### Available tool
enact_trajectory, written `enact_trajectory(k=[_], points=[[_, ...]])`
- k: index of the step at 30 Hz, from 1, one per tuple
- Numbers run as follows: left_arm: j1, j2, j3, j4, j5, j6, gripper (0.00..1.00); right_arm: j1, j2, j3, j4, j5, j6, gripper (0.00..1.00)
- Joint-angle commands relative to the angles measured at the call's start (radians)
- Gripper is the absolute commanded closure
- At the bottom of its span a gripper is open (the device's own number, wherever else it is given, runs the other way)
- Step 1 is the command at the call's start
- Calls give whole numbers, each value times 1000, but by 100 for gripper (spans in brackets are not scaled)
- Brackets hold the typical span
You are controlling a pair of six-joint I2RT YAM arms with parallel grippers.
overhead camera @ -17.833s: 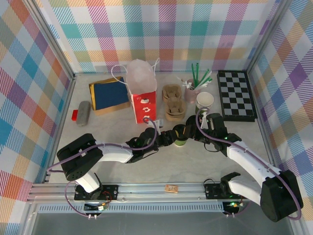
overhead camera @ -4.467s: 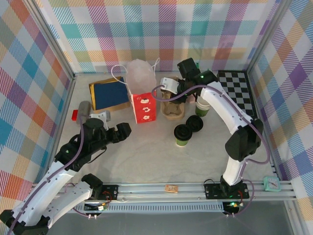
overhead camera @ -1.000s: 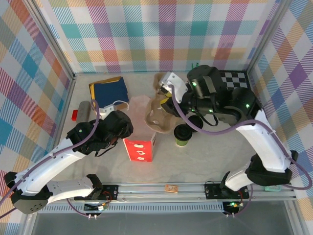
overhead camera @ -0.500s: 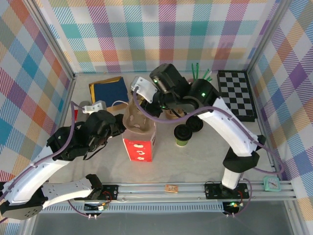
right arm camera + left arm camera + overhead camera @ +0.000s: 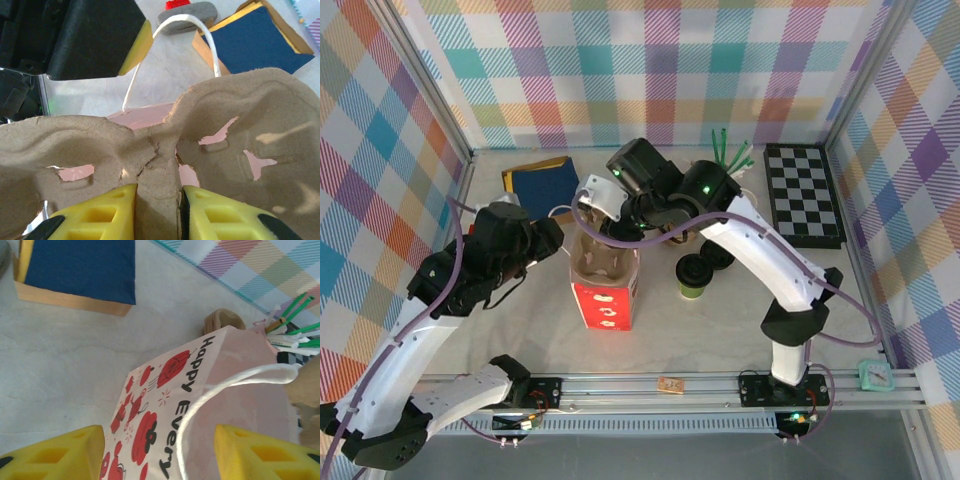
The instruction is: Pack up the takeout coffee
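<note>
The takeout coffee, a green cup with a black lid, stands on the table right of the red-and-white paper bag. My right gripper hovers over the bag's mouth, shut on the middle rib of a brown cardboard cup carrier. In the right wrist view the yellow fingers of that gripper pinch the carrier, with the bag's pink inside showing through its holes. My left gripper is at the bag's left side, open. The bag's printed wall and white handle lie between its jaws.
A loose black lid lies just behind the coffee. A blue book sits at the back left, green straws and a chessboard at the back right. A grey case lies left of the book.
My right gripper has lifted the carrier up and left to over the bag's mouth. The left gripper has moved up and across to the bag's left.
</note>
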Motion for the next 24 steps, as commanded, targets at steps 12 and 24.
enact_trajectory(k=[12, 24], points=[[66, 47, -18, 91, 126, 59, 64, -32, 72, 12, -54, 6, -14, 72], [66, 18, -63, 103, 183, 44, 87, -48, 115, -12, -10, 50, -38, 74]])
